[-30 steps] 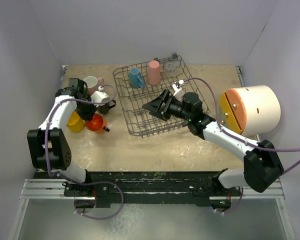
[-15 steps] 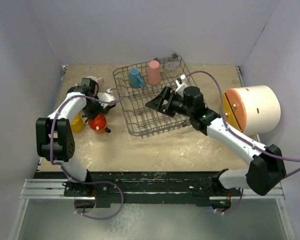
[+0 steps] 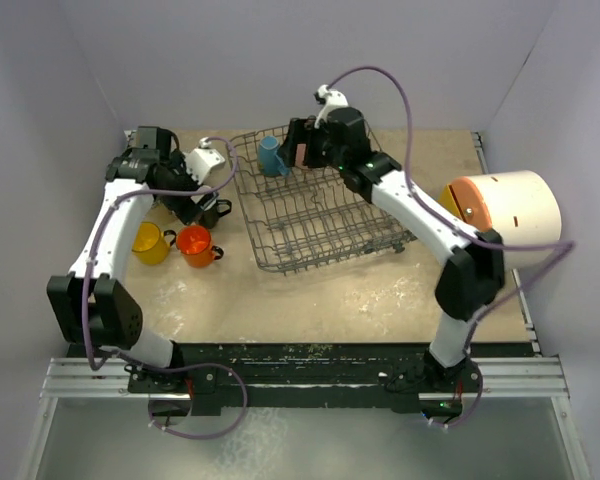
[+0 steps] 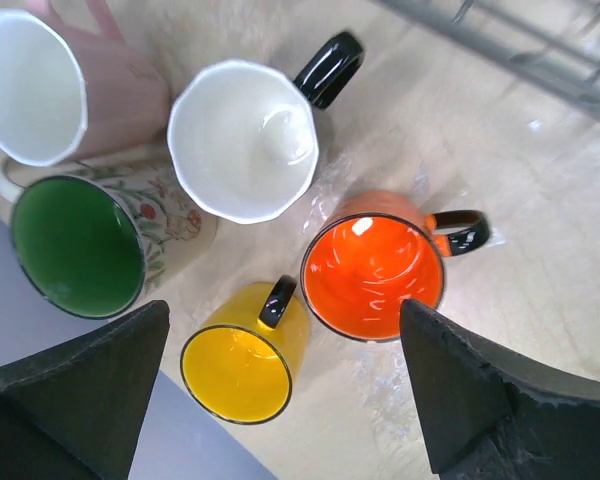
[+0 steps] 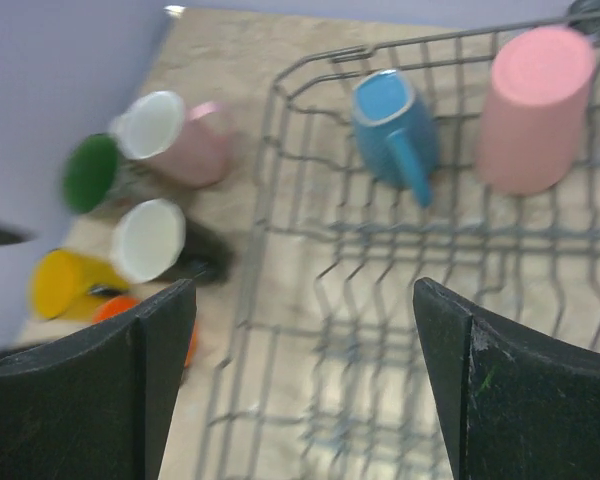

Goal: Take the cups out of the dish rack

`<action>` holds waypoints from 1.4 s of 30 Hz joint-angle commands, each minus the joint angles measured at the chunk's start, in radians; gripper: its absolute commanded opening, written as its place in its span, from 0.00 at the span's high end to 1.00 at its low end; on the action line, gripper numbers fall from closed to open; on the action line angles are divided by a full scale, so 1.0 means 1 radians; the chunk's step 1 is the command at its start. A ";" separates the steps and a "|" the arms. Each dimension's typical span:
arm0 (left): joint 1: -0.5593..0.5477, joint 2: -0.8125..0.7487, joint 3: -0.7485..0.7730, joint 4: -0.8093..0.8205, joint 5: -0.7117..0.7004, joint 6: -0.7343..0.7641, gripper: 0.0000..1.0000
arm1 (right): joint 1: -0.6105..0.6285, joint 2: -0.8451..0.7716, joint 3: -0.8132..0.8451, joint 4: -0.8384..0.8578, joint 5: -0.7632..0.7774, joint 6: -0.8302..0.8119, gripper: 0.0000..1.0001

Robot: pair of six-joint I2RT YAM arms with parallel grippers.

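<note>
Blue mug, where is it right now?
In the right wrist view, the blue mug sits at the dish rack's far left corner, just left of the tall pink tumbler.

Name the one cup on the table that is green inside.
The cream floral mug, beside the pale pink mug; every other inside there is white, yellow or orange.

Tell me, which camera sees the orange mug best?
The left wrist camera: the orange mug sits close and sharp, rim, inside and black handle all visible. The top camera shows the mug small beside the yellow mug. The right wrist view catches only a blurry orange sliver.
</note>
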 commanded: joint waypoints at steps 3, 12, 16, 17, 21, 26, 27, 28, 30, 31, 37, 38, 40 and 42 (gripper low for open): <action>0.000 -0.119 0.093 -0.138 0.175 -0.068 0.01 | -0.003 0.332 0.339 -0.155 0.175 -0.316 0.11; 0.001 -0.227 -0.040 -0.141 0.213 -0.039 0.01 | -0.004 0.594 0.580 -0.111 0.192 -0.399 0.14; 0.001 -0.237 -0.057 -0.145 0.201 -0.029 0.01 | -0.004 0.677 0.652 -0.111 0.178 -0.403 0.15; 0.001 -0.240 -0.058 -0.144 0.204 -0.029 0.01 | -0.004 0.693 0.662 -0.090 0.177 -0.403 0.16; 0.001 -0.240 -0.051 -0.145 0.225 -0.038 0.02 | -0.004 0.743 0.692 -0.055 0.177 -0.406 0.18; 0.001 -0.237 -0.041 -0.146 0.234 -0.047 0.02 | -0.004 0.785 0.725 -0.018 0.157 -0.420 0.23; 0.001 -0.238 -0.038 -0.146 0.234 -0.049 0.02 | -0.004 0.793 0.729 -0.010 0.152 -0.421 0.25; 0.001 -0.237 -0.036 -0.146 0.236 -0.050 0.02 | -0.004 0.803 0.736 -0.005 0.145 -0.421 0.26; 0.001 -0.237 -0.031 -0.146 0.240 -0.055 0.02 | -0.003 0.823 0.756 -0.006 0.136 -0.421 0.29; 0.001 -0.237 -0.027 -0.145 0.243 -0.057 0.02 | -0.004 0.832 0.767 -0.008 0.132 -0.421 0.31; 0.001 -0.239 -0.025 -0.143 0.242 -0.061 0.03 | -0.003 0.865 0.785 -0.003 0.125 -0.420 0.39; 0.001 -0.238 -0.026 -0.141 0.241 -0.061 0.03 | -0.004 0.870 0.786 -0.001 0.124 -0.421 0.41; 0.001 -0.239 -0.028 -0.140 0.240 -0.061 0.03 | -0.004 0.877 0.791 -0.003 0.122 -0.423 0.45; 0.001 -0.239 -0.028 -0.137 0.242 -0.063 0.03 | -0.004 0.881 0.794 -0.004 0.120 -0.427 0.49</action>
